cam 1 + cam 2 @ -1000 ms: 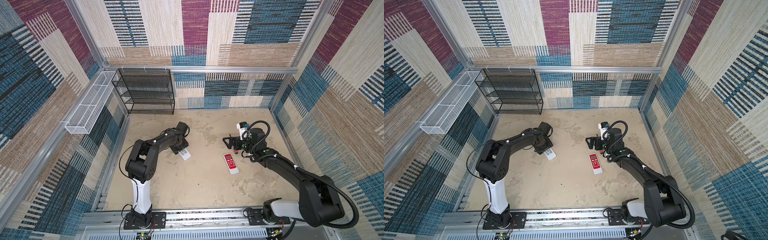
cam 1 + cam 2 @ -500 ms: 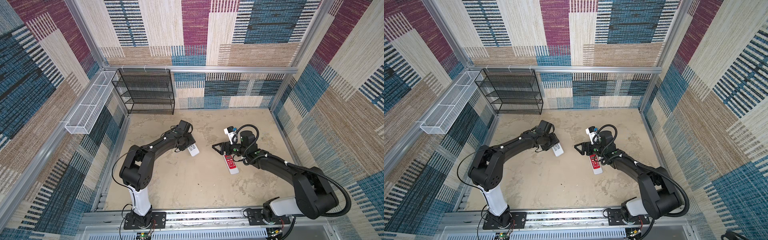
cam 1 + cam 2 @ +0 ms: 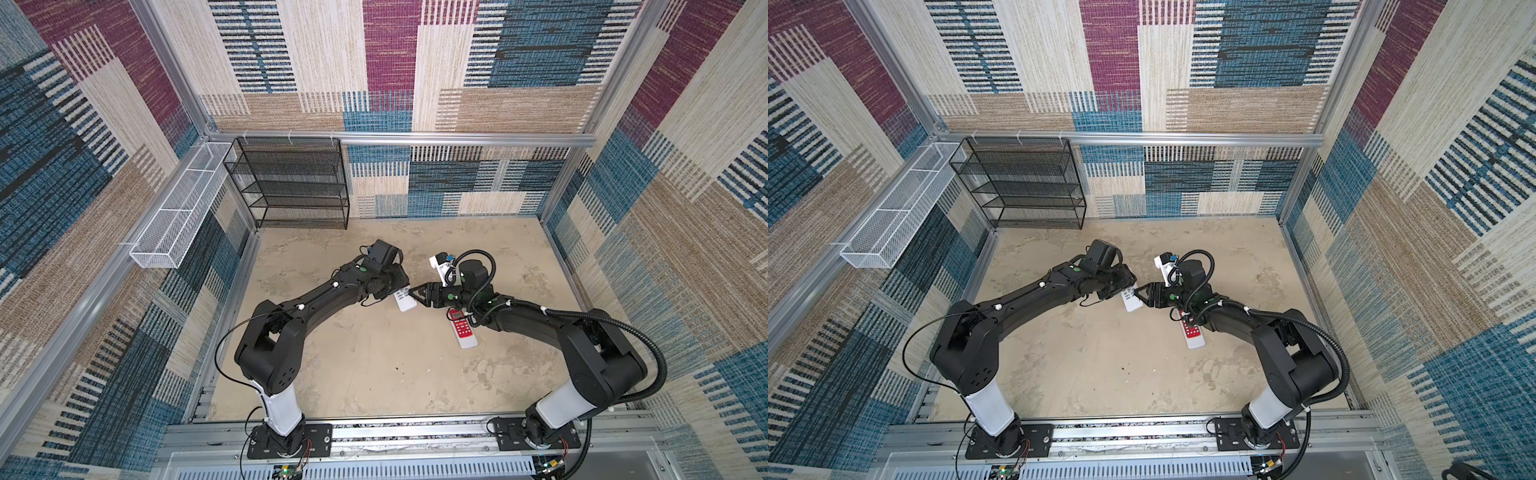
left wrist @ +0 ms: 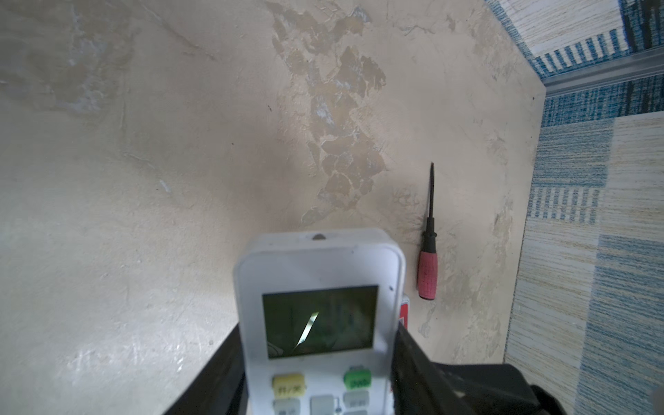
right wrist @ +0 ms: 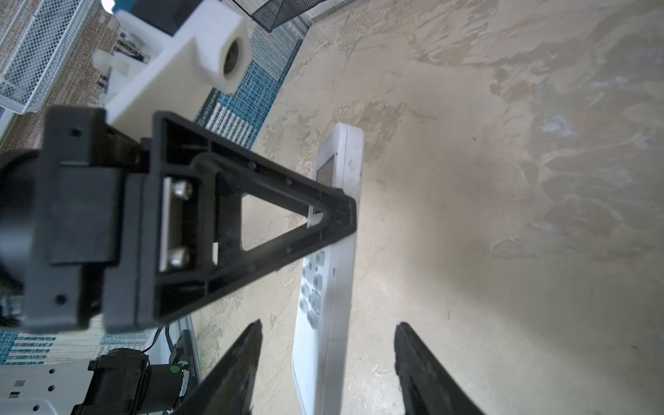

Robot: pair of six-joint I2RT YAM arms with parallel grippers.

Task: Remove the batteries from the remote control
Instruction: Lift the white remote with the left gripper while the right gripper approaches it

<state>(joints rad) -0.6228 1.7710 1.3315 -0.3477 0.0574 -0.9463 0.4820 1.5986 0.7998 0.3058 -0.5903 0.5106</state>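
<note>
The batteries are out of sight. The white remote [image 3: 405,302] is over the worktop's [image 3: 374,374] middle, clamped by the left gripper [image 3: 397,289]. The right gripper [image 5: 327,330] straddles one end of it, jaws apart. A red remote [image 3: 462,330] lies beside it. The black mesh rack [image 3: 291,183] in the far left corner and the white wire basket [image 3: 174,224] look bare.

A red-handled screwdriver [image 4: 429,233] lies on the table [image 4: 143,179].

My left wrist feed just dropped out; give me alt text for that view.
A white remote, display facing the camera, is clamped between the black fingers of the left gripper, with the beige table behind it. A red-handled screwdriver lies flat on the table nearby.
</note>
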